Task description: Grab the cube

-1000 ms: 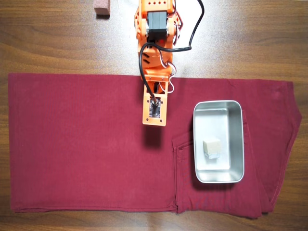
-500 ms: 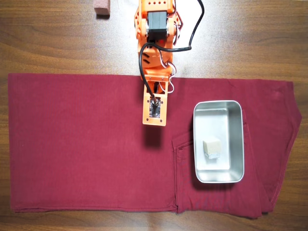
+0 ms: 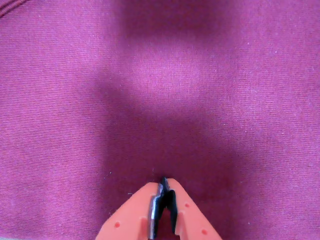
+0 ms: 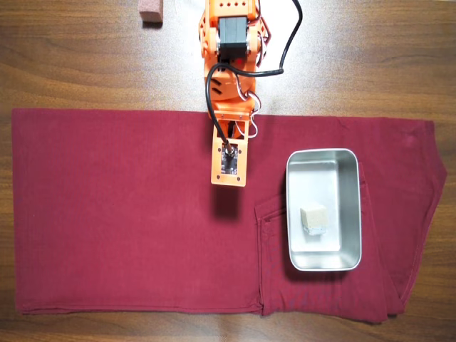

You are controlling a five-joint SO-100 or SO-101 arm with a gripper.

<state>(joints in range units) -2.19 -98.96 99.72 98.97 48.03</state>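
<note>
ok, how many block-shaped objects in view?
2. The cube sits inside the metal tray; the reddish block is on the bare table at top edge. None seems hidden.

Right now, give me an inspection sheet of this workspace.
Surface: wooden table with dark red cloth spread flat across it, seams and folds toward the right in the overhead view.
Job's things: cube sits inside metal tray, untouched.
Clutter: reddish-brown block on bare wood at the top edge.
Grippers: gripper shut, empty, over bare cloth, left of the tray.
Cables: black cable loops off the arm.
Surroundings: nothing seen.
</note>
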